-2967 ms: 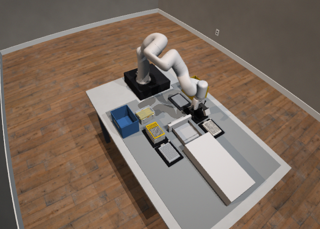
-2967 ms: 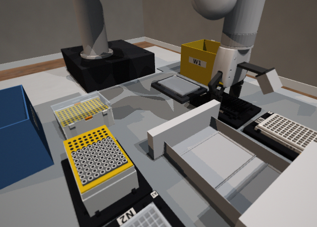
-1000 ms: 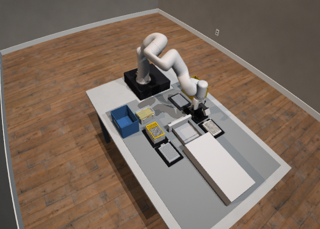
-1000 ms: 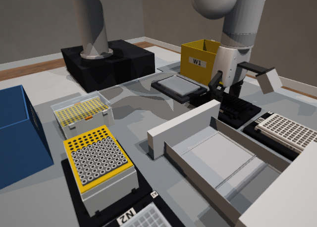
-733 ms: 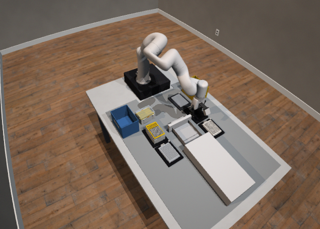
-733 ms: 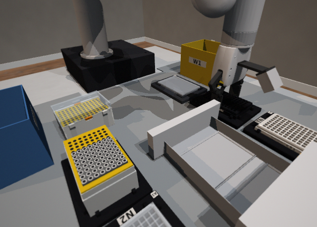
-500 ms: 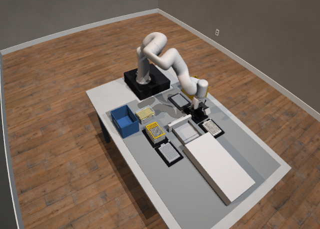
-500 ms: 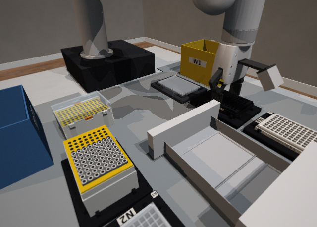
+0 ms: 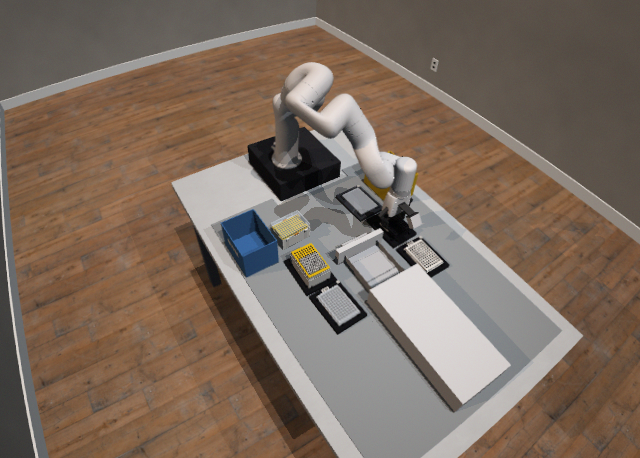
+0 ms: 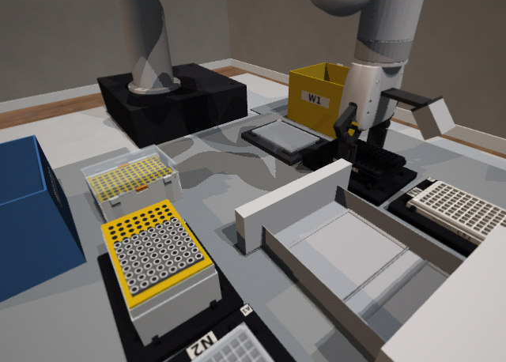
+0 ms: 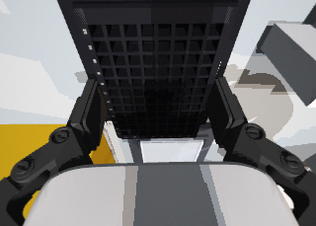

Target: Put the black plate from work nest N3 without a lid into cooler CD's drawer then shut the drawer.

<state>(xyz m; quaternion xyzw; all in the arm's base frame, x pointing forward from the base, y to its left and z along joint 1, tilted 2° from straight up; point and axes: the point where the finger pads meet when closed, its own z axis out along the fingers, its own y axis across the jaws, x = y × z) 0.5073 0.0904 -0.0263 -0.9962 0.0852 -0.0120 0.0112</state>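
Note:
The black plate (image 10: 369,160) is a dark grid of wells without a lid, at its black nest (image 10: 388,179) to the right of the drawer front. My gripper (image 10: 361,141) comes down on it from above and is shut on it across its short width. In the wrist view the two fingers press on the plate's (image 11: 155,73) two long sides near its near end. The plate stays low over the nest. The cooler's drawer (image 10: 351,252) stands open and empty, with ribs on its floor. The white housing (image 9: 439,334) lies on the near side of the drawer (image 9: 372,267).
The yellow bin W1 (image 10: 319,95) stands right behind the gripper. A lidded plate (image 10: 285,135) lies to its left and a white plate (image 10: 457,209) to its right. The latched tip box (image 10: 130,179), a yellow-topped rack (image 10: 157,247) and the blue bin (image 10: 28,211) are at the left.

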